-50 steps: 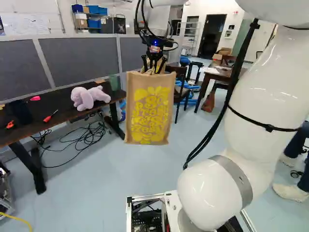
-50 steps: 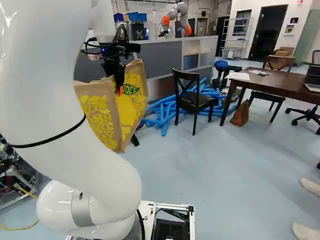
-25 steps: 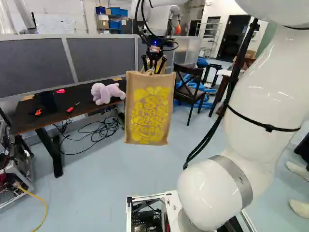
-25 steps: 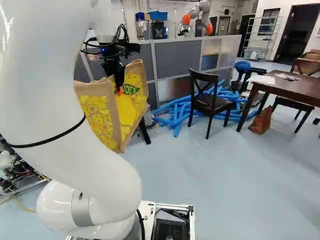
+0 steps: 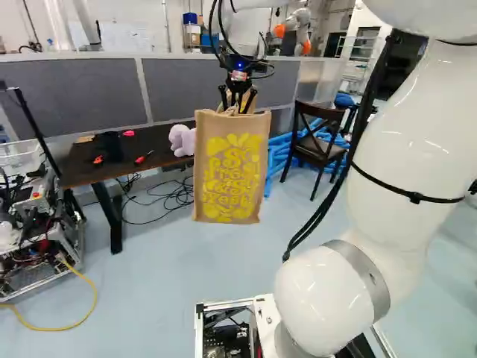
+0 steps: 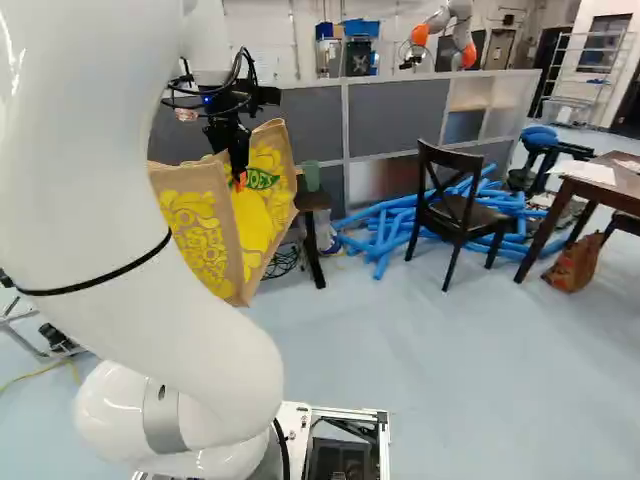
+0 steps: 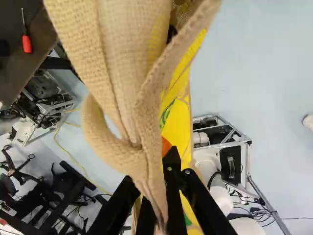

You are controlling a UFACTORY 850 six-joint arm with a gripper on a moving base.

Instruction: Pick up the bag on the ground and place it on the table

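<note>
The gripper [image 5: 238,98] holds the tan bag [image 5: 231,168] with yellow print off the floor, hanging upright in the left base view. In the wrist view the gripper [image 7: 154,196] is shut on the bag's bunched top [image 7: 142,161], cloth pinched between its fingers. The right base view shows the bag [image 6: 205,225] from its side, hanging in front of the long dark table. That table [image 5: 86,171] stands behind and left of the bag in the left base view, partly covered by it.
A purple plush [image 5: 181,139], red-handled tools and a dark bin [image 5: 110,146] are on the table. A chair [image 6: 455,205] and blue tubes [image 6: 385,235] are right of it, a brown table [image 6: 590,190] beyond. Equipment cart [image 5: 37,231] at far left. Another robot [image 6: 440,35] stands behind the partition.
The base has turned left: the scene has shifted rightward in both base views. The arm keeps its pose, with the bag still hanging from the gripper.
</note>
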